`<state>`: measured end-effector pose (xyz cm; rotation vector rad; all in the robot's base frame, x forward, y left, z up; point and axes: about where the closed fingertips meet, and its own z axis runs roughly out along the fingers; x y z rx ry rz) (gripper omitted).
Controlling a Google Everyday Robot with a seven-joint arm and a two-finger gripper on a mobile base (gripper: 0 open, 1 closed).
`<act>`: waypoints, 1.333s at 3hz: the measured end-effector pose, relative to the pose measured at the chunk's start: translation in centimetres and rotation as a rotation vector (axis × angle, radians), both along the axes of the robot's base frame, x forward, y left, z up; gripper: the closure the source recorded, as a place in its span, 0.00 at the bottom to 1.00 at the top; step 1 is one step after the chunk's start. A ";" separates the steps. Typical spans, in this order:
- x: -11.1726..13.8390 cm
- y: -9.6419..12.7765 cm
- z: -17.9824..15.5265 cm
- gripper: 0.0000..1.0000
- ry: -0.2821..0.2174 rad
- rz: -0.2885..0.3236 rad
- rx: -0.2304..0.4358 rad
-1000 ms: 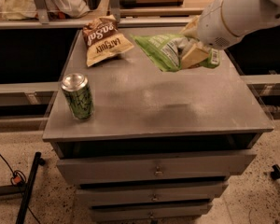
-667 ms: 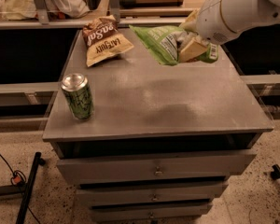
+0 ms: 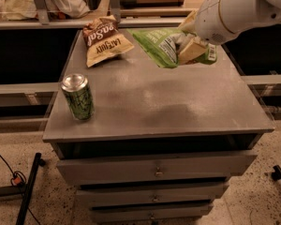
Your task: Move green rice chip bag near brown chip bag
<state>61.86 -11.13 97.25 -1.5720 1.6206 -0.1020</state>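
drawers (image 3: pixel 154 170): we are seeing them shut under the top, and they play no part in this job.
green can (image 3: pixel 77 97): we are seeing it upright at the front-left of the tabletop (image 3: pixel 145 102), well apart from both bags (leave it alone).
gripper (image 3: pixel 192 48): we are reading it as clamped on the green rice chip bag (image 3: pixel 159 43), above the far-right part of the top, at the end of the white arm (image 3: pixel 239 8).
green bag position: we are holding it tilted and off the surface (the dark patch on the top below it looks like its shadow).
brown chip bag (image 3: pixel 103 41): we are seeing it lying flat at the far-left, with a gap between it and the green bag.
done: we are judging the grasp and lift as complete.
left: we are judging what remains as closing the gap leftward, setting the bag down just beside the brown one, and letting go.
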 end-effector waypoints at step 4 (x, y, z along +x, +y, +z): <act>8.7 7.8 -3.2 0.84 -0.149 0.178 -0.121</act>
